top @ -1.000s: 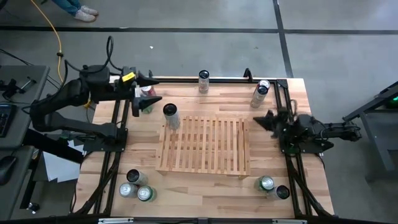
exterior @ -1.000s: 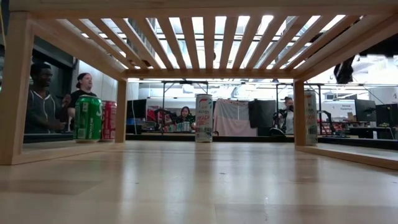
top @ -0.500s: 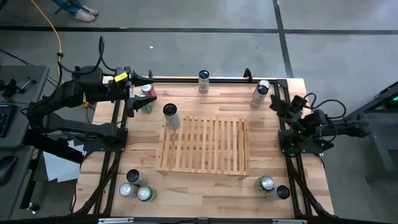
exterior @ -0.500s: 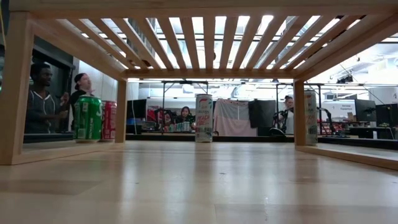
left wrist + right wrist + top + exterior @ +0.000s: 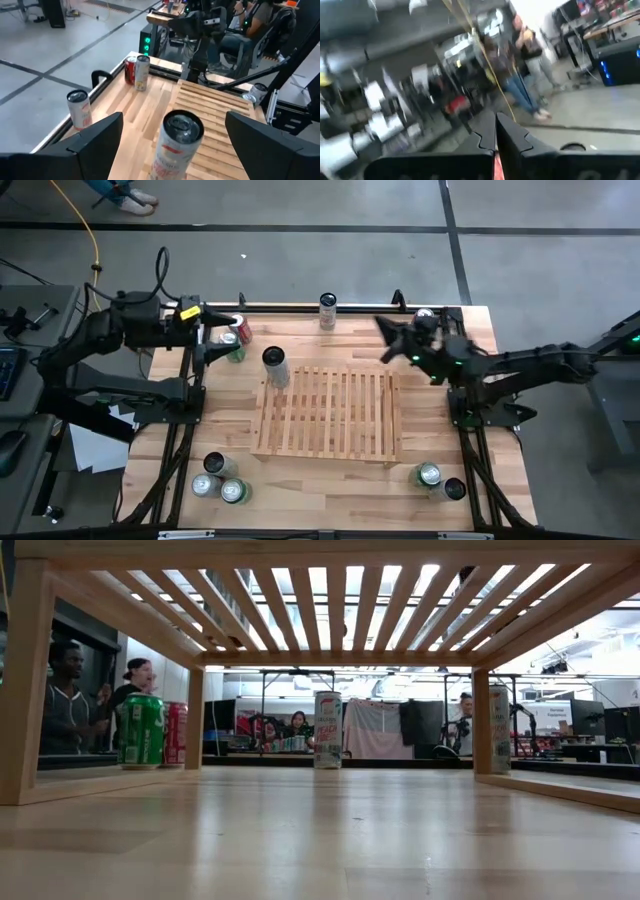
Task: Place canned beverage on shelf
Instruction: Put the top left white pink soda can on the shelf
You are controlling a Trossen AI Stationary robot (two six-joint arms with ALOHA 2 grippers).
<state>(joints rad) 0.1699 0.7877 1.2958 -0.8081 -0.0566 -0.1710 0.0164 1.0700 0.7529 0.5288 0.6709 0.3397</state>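
Wooden tabletop point(image 5: 330, 480) bears the slatted shelf point(image 5: 328, 414); people point(image 5: 70, 700) sit behind.

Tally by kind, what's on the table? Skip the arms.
Cans: 11
Shelf: 1
Total: 12

Shelf point(image 5: 328, 414): centre of the table point(image 5: 320, 502). One can point(image 5: 275, 366) stands on its far-left corner; another can point(image 5: 328, 308) at the table's far edge, middle. Pair of cans point(image 5: 236, 338) at far left; three cans point(image 5: 221, 478) at near left; two cans point(image 5: 440, 480) at near right.
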